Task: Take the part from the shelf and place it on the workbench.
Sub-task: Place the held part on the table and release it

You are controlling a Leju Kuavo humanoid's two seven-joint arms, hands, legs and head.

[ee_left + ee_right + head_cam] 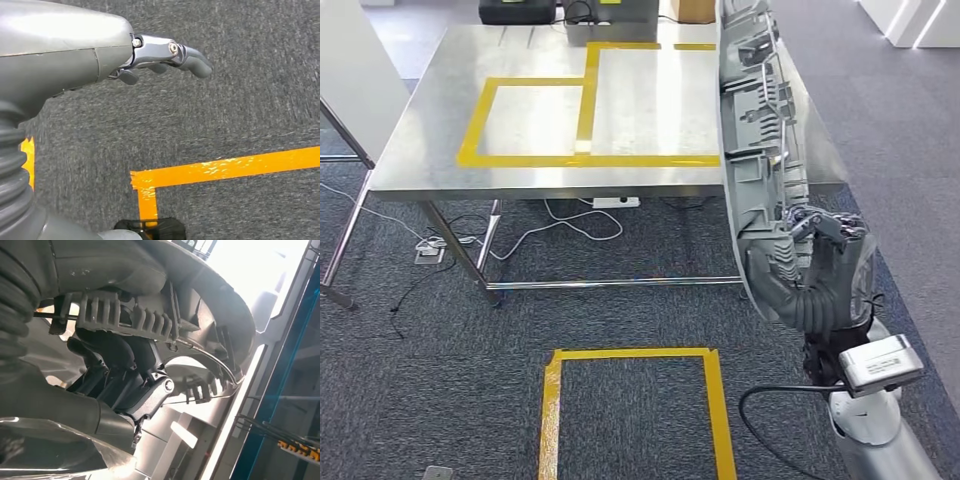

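Nearest the robot, on the right of the head view, the right robot hand (824,262) grips the lower end of the part (761,130), a long curved grey plastic moulding with ribs and clips on its inner face. The part is held roughly upright, its upper end reaching toward the top of the picture. In the right wrist view the dark fingers (113,375) are curled in behind the ribbed section of the part (151,315), closed firmly on it. The part is carried in the air, not resting on any surface; from the head view it overlaps the right edge of the worktop (418,150).

The left robot hand (166,52) appears in the left wrist view over grey carpet (226,100). It holds nothing. Its visible fingers are extended rather than curled, lying close together.

On the carpet just ahead of the robot is a rectangle of yellow floor tape (629,354), open toward the robot. A corner of yellow tape (147,180) also shows in the left wrist view.

Beyond it stands the metal worktop, marked with yellow tape outlines (584,110) forming two adjoining rectangles. White cables (569,225) and a power strip (616,202) lie on the floor beneath it. At its far edge sit a dark case (518,10) and a grey box (610,25).
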